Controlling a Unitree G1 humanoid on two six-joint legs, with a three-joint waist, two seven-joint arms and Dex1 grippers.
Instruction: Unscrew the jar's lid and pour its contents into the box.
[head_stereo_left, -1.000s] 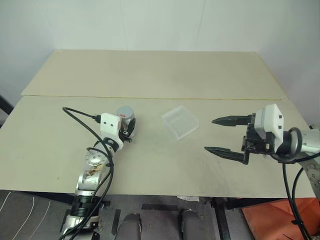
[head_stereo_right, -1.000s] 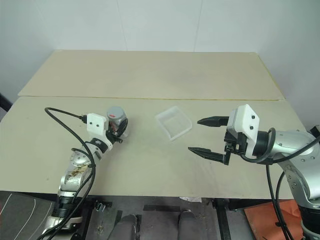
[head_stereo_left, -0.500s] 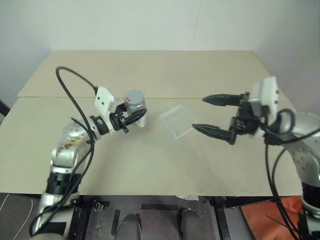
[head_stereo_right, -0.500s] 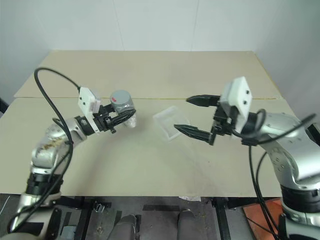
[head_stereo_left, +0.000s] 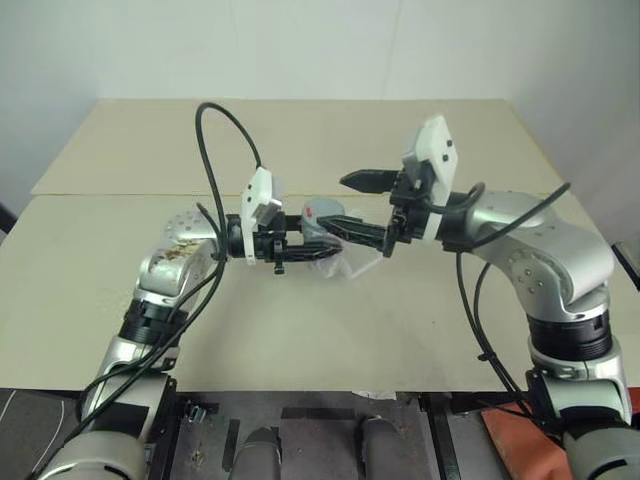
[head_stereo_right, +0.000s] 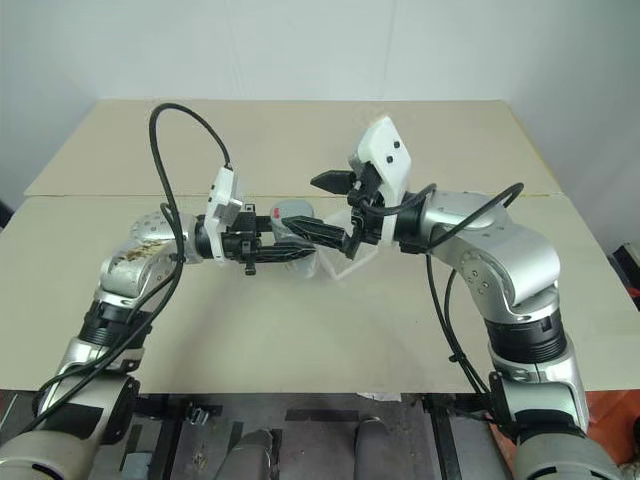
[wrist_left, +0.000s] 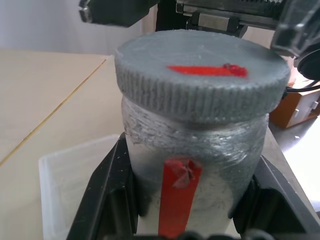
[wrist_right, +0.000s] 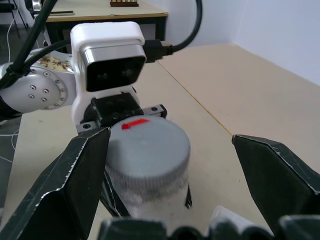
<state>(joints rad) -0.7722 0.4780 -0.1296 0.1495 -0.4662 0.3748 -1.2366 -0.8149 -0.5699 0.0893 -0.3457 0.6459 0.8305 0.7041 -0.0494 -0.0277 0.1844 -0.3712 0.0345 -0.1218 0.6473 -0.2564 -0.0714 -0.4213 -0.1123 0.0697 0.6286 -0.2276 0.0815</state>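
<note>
My left gripper (head_stereo_left: 300, 243) is shut on the jar (wrist_left: 195, 155), a small clear jar with a red label. It holds the jar upright in the air, just above the box (head_stereo_left: 335, 264). The grey lid (wrist_right: 147, 145) with its red mark sits on the jar. My right gripper (head_stereo_left: 352, 205) is open. Its two black fingers (wrist_right: 65, 190) stand on either side of the lid with a clear gap on only one side. The contents are hidden inside the closed jar. The clear box (wrist_left: 70, 185) lies on the table below the jar.
The beige table (head_stereo_left: 300, 140) has bare room all around the box, with a seam running across its middle. Black cables loop up from both wrists. An orange object (wrist_left: 295, 107) lies on the floor past the table's front edge, at the right.
Both arms rose and came together over the table's middle. The left gripper carried the jar off the table to above the box. The open right gripper swung left to straddle the lid.
</note>
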